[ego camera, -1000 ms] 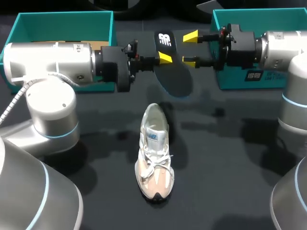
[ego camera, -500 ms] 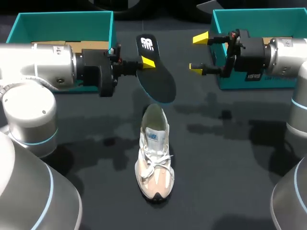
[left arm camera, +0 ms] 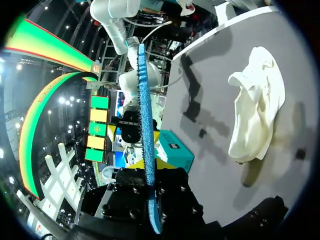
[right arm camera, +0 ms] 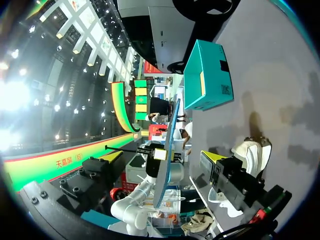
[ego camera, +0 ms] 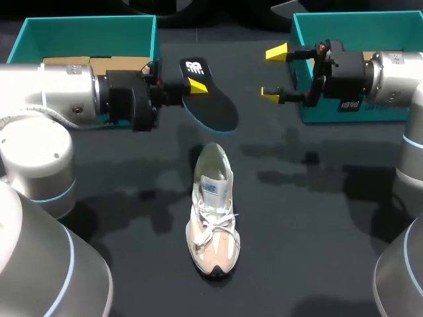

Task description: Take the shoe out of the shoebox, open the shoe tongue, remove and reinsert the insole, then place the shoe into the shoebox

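Left gripper: the left gripper (ego camera: 193,86) is clamped on the heel end of the insole (ego camera: 210,102). In the left wrist view the insole (left arm camera: 145,125) stands edge-on, pinched between the black fingers of the left gripper (left arm camera: 150,197).
Insole: dark on top with a blue rim and a white mark near the held end. It hangs above the table (ego camera: 310,218), its free end reaching out past the fingers towards the middle.
Right gripper: the right gripper (ego camera: 272,72) has its fingers spread wide with nothing in them. It faces the insole from the other side, well apart from it. From the right gripper (right arm camera: 162,157) the insole (right arm camera: 167,155) shows edge-on straight ahead.
Shoe: the pale shoe (ego camera: 213,211) lies flat on the table on its sole, laced, with its heel towards the insole. It sits below and nearer than both grippers, touched by neither.
Boxes: the left teal box (ego camera: 86,26) lies behind the left arm and the right teal box (ego camera: 317,23) behind the right gripper, with the insole between them.
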